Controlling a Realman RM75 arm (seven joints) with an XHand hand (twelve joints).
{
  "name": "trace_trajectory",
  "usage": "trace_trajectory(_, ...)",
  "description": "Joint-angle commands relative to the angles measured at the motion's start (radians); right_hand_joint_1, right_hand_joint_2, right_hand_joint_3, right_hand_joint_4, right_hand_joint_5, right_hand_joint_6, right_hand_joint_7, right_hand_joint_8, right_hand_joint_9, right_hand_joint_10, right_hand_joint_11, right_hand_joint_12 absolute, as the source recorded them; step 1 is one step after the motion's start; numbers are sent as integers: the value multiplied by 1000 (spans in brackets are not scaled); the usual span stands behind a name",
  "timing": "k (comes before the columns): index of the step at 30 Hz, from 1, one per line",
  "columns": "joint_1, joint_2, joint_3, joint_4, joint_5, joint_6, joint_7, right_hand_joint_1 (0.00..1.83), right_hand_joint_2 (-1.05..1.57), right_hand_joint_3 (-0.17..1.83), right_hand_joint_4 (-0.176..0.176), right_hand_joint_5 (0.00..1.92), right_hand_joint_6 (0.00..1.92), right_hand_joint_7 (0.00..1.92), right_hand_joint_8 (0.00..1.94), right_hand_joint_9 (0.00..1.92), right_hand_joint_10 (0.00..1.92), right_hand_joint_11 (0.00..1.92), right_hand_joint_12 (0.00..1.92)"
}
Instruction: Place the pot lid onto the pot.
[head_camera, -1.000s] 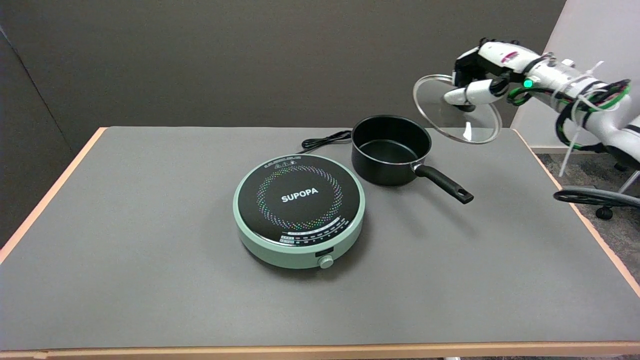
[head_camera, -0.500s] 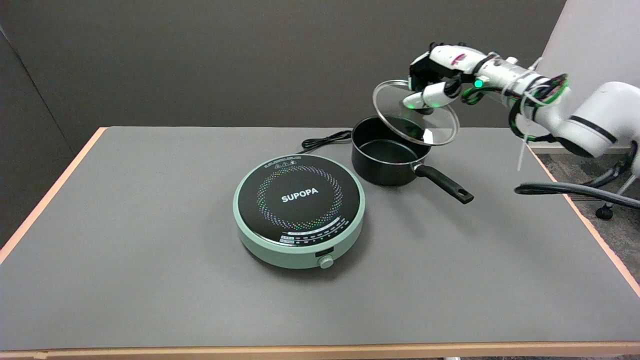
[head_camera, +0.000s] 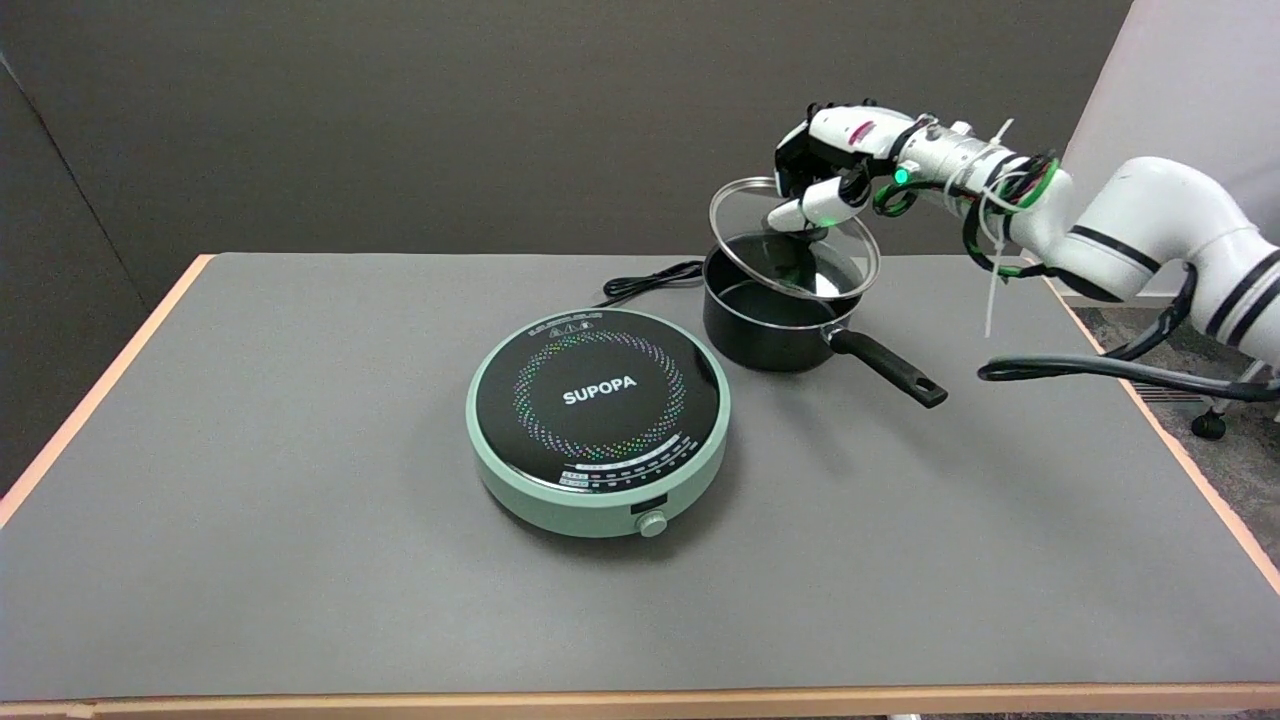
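Grey table (head_camera: 300, 500) | dark wall behind | right hand (head_camera: 825, 165) fingers (head_camera: 815, 208) grip glass lid (head_camera: 795, 240) tilted over pot (head_camera: 775, 310)

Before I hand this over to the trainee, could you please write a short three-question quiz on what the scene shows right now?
1. True or false: the glass lid already sits flat on the pot.
2. What holds the lid? A) the right hand B) a person's hand C) nothing
3. Fill in: the pot stands on the ____, beside the green cooktop.

Key
1. False: the lid hangs tilted above the pot.
2. A: its fingers grip the lid at the middle.
3. Table: the pot is not on the cooktop.
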Motion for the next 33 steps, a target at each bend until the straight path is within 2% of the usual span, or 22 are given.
trace_trajectory(1, 148, -98, -219, 165, -6, -46, 10, 1194, 1080, 223, -34, 734, 1322, 958, 1146, 896, 1720, 281, 1921)
trace_trajectory(12, 229, -137, -350, 269, 1, -96, 19, 1193, 1080, 222, -33, 735, 1325, 960, 1141, 894, 1709, 279, 1921)
trace_trajectory(33, 226, -160, -392, 347, 3, -121, 31, 1191, 1082, 221, -28, 734, 1331, 957, 1141, 892, 1707, 288, 1921)
